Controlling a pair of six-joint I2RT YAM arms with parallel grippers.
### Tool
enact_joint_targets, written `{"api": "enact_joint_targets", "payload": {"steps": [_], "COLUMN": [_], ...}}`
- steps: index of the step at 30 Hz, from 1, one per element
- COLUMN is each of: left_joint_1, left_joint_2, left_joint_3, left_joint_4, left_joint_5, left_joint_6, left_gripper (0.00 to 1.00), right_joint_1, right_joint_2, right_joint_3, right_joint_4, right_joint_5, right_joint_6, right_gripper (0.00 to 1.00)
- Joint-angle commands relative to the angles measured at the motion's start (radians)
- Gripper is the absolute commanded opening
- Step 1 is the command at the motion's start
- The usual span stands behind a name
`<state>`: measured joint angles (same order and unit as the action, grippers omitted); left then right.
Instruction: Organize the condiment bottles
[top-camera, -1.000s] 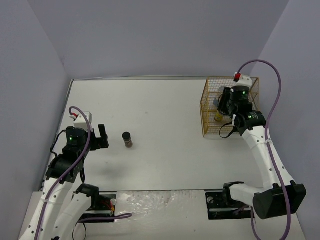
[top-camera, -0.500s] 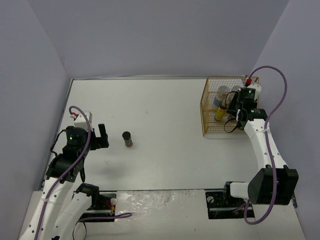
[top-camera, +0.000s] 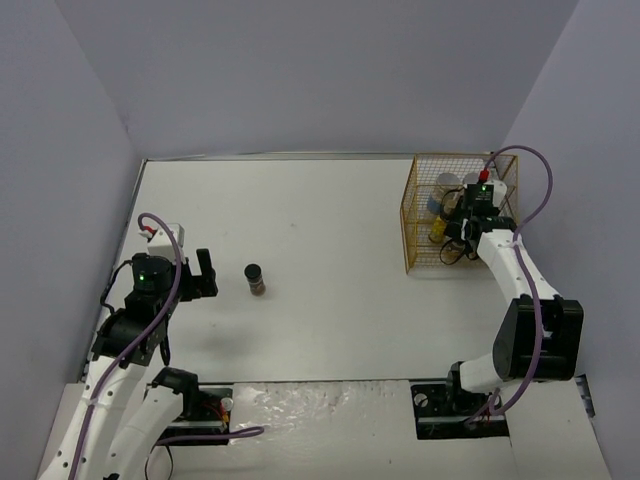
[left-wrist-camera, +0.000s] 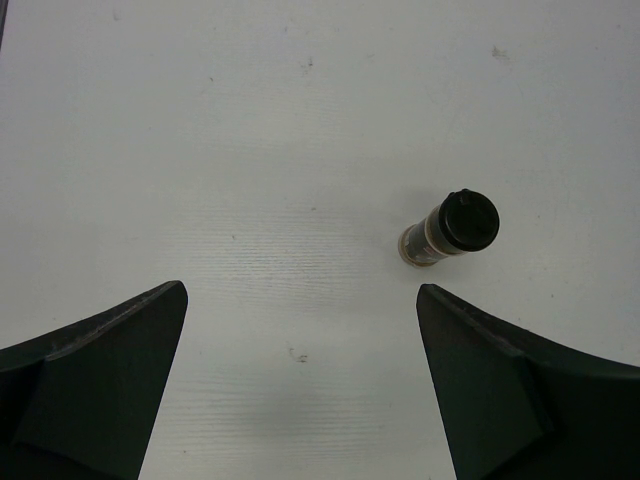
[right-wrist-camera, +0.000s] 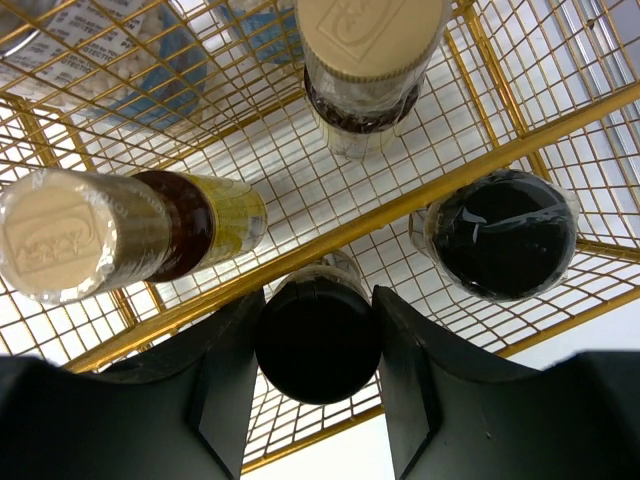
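My right gripper (right-wrist-camera: 316, 312) is closed on a black-lidded jar (right-wrist-camera: 318, 350) inside the gold wire basket (right-wrist-camera: 400, 215). A careless release could knock the neighbouring jar (right-wrist-camera: 500, 235). My left gripper (left-wrist-camera: 300, 300) stands wide. The lone dark jar (left-wrist-camera: 455, 228) sits off-centre on the table (left-wrist-camera: 250, 120), so I risk clipping it.

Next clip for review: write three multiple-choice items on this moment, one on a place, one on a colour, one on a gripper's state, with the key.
1. Where does the lone jar outside the basket stand?
A. on the table near the left gripper
B. by the right arm's base
C. atop the basket

2. The basket's wire is:
A. blue
B. gold
C. black

3. The right gripper is:
A. open over bare table
B. shut on nothing
C. shut on a black-lidded jar

Key: 1A, it stands just ahead of the open left gripper; 2B, the mesh shows gold in both views; 3C, it clamps the lid from both sides.
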<state>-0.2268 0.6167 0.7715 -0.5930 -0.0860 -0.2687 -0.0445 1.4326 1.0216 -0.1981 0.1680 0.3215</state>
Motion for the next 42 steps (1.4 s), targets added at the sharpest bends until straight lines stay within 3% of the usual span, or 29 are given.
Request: {"api": "enact_joint_targets", "payload": {"steps": [1, 4, 12, 16, 19, 24, 30, 42], "left_joint_1": [0.009, 0.009, 0.010, 0.010, 0.013, 0.015, 0.015, 0.018], "left_joint_2": [0.006, 0.006, 0.015, 0.015, 0.018, 0.020, 0.015, 0.008], "left_joint_3": [0.025, 0.026, 0.026, 0.025, 0.025, 0.025, 0.028, 0.028], "left_joint_4": [0.064, 0.065, 0.068, 0.068, 0.070, 0.071, 0.068, 0.070], "left_joint_5": [0.002, 0.002, 0.005, 0.005, 0.009, 0.012, 0.010, 0.014], "left_joint_6": [0.014, 0.014, 0.015, 0.016, 0.017, 0.017, 0.019, 0.022], "left_gripper": [0.97, 0.97, 0.97, 0.97, 0.97, 0.97, 0.97, 0.97], "right_joint_1": [-0.002, -0.002, 0.032, 0.196, 0.294, 0.462, 0.741, 0.979], "right_joint_2": [-0.013, -0.031, -0.158, -0.243, -0.231, -0.123, 0.092, 0.492], "right_joint_3": [0.002, -0.003, 0.093, 0.169, 0.238, 0.285, 0.385, 0.643], "right_joint_4": [0.078, 0.066, -0.021, -0.025, -0.008, 0.074, 0.152, 0.157], "right_joint_5": [0.015, 0.008, -0.058, -0.024, -0.120, -0.295, -0.367, -0.415], "right_joint_6": [0.024, 0.028, -0.005, -0.085, -0.159, -0.228, -0.291, -0.380], "right_gripper": [0.49, 0.61, 0.77, 0.86, 0.89, 0.92, 0.94, 0.97]}}
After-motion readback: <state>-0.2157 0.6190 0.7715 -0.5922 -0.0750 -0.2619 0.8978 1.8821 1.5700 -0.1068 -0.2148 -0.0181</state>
